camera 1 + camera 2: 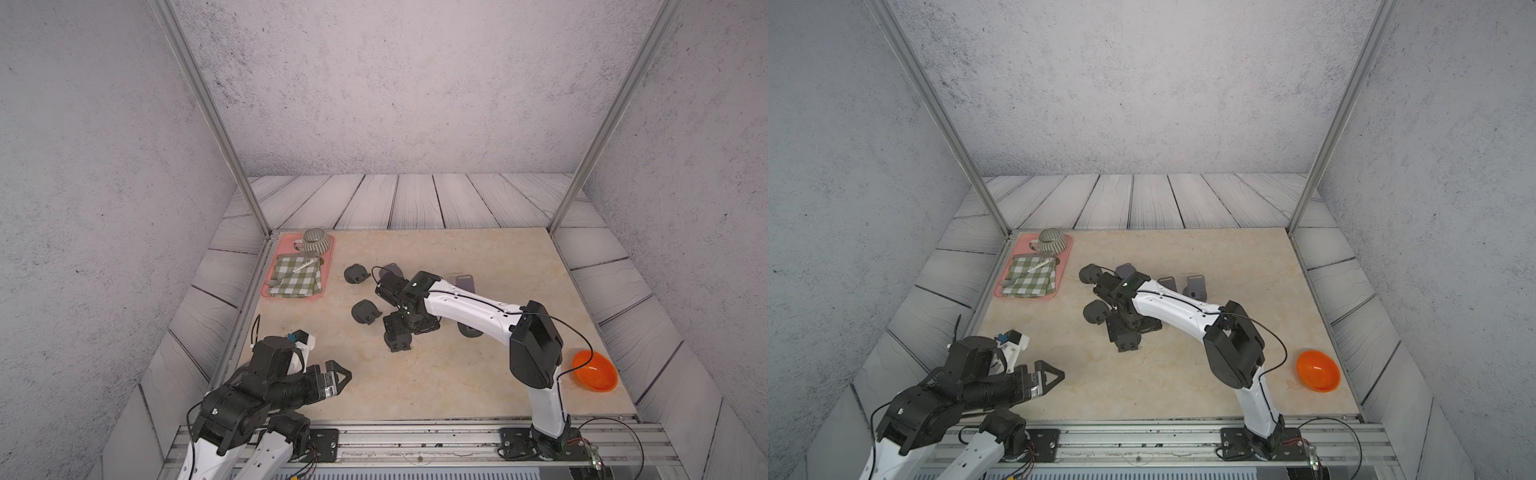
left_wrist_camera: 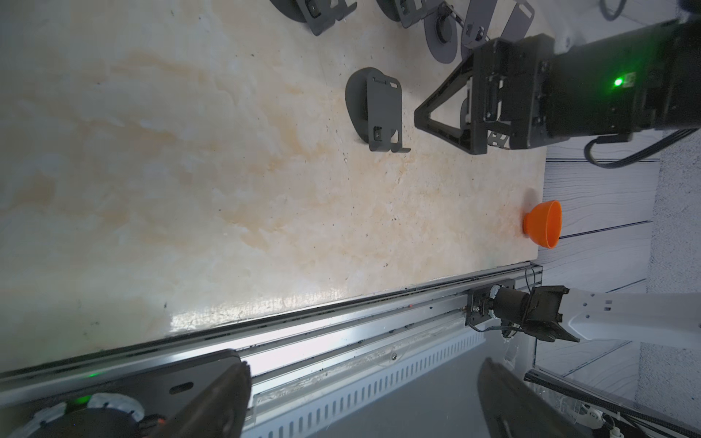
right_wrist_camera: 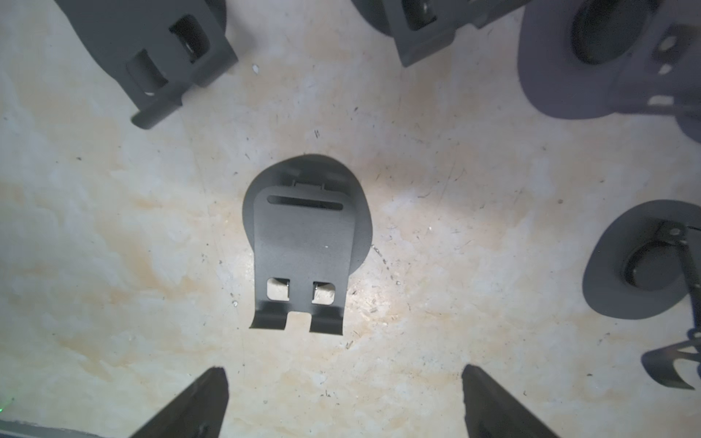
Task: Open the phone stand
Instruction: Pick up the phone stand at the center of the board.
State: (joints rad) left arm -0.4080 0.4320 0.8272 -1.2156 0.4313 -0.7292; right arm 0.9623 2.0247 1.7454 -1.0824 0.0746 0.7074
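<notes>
Dark grey metal phone stand [image 3: 307, 242] lay folded flat on the beige table [image 3: 113, 227], slot at one end, two square cutouts + hooked lip at the other, right gripper [image 3: 343, 371] hung above it w/ jaws wide, nothing held, left gripper [image 2: 364, 362] spread wide too, empty

Both top views look down from high above the near edge over the beige marbled tabletop [image 1: 457, 386]. Left wrist camera looks rightward, low; right wrist straight down, close; both share one folded dark-grey metal phone stand [image 3: 307, 242].
</notes>
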